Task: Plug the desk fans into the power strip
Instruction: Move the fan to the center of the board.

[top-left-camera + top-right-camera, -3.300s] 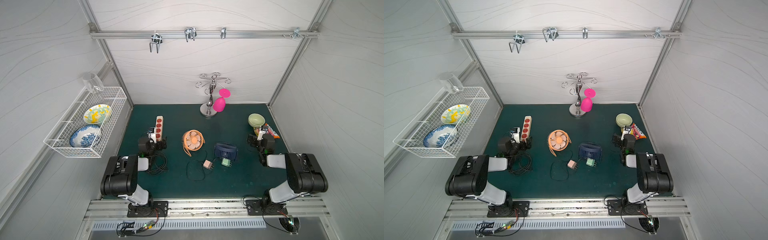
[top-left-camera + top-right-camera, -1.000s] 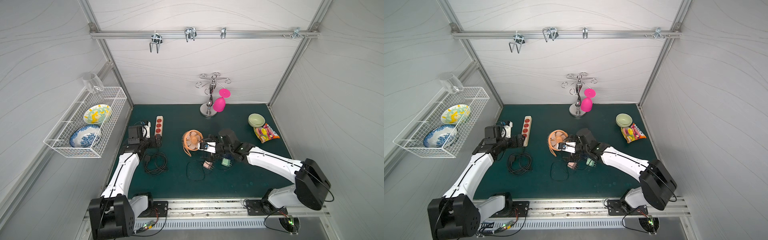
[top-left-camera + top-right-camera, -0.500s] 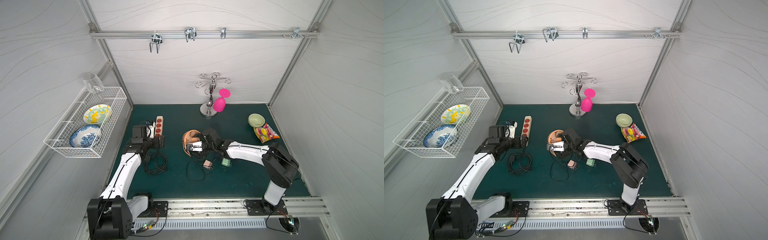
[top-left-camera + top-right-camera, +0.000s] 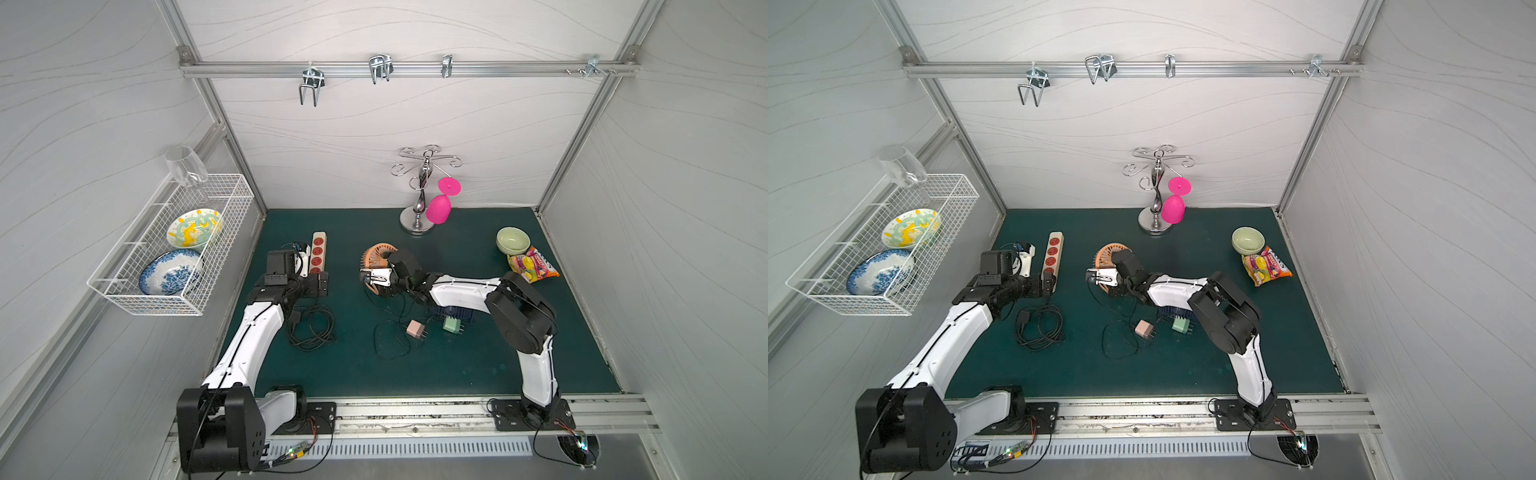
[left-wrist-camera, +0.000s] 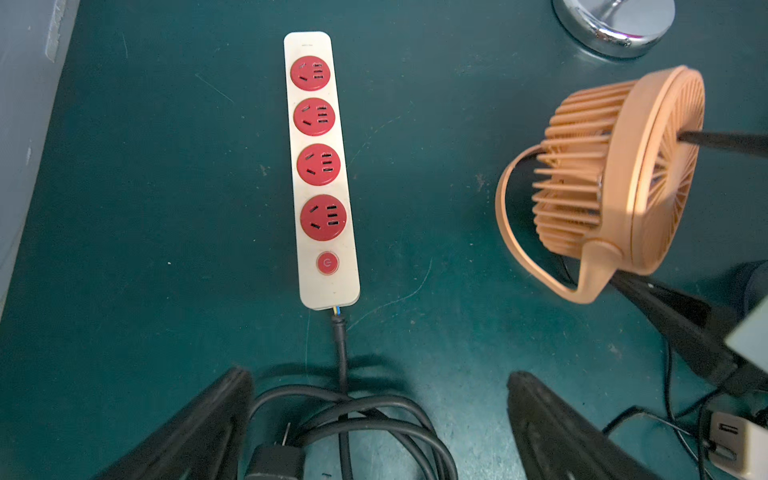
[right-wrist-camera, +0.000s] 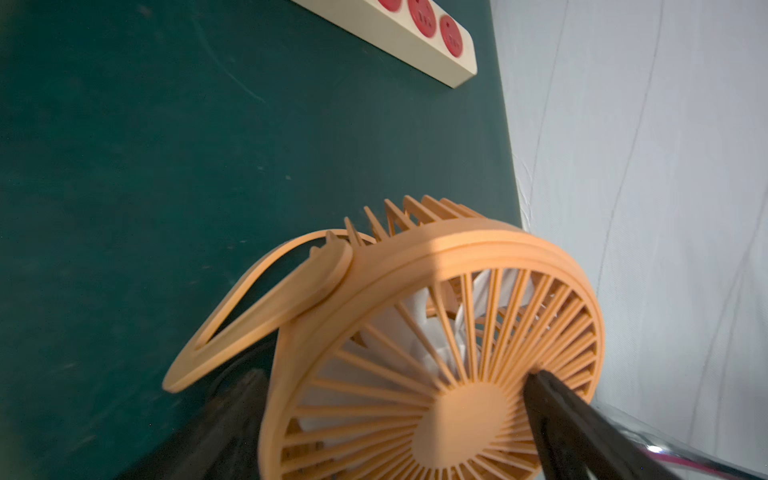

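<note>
Fingers [image 6: 582, 432] of the right gripper [image 6: 395, 374], partly cropped, straddle the orange desk fan [image 5: 615, 174] unclenched. Left gripper [image 5: 378, 372] gapes above the power strip's [image 5: 322, 189] cord [image 5: 342, 357].

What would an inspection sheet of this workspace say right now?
surface: green mat, no spills seen.
job's things: power strip, four sockets empty; orange fan apart from it.
clutter: blue fan, bowl, snack bag, glass stand.
grippers: left gripper open above the strip's cord; right gripper open, straddling the orange fan.
cables: black cord coiled; thin cords loose, near pink plug, green plug.
surroundings: wire basket holding two plates; hook rail.
</note>
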Motion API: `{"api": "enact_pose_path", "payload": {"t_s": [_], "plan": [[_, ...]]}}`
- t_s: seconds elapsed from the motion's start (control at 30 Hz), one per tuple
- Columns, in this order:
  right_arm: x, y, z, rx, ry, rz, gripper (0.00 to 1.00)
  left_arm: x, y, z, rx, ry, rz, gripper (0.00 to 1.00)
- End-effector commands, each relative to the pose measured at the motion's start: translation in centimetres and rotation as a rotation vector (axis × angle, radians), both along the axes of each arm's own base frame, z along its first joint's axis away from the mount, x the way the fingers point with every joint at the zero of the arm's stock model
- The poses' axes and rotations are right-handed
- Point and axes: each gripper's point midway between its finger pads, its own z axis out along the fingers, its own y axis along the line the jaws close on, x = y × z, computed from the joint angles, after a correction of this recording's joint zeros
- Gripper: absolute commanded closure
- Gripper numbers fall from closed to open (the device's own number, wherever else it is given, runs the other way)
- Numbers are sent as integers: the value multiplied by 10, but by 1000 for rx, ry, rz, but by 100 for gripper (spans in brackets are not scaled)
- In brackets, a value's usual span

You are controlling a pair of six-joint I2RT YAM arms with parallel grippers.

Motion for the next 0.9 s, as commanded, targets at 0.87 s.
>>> {"api": "enact_pose_path", "payload": {"t_s": [0.87], "plan": [[-58,-70,115,308,234,-181,1,56,25,-36,-13,240,137,2]]}}
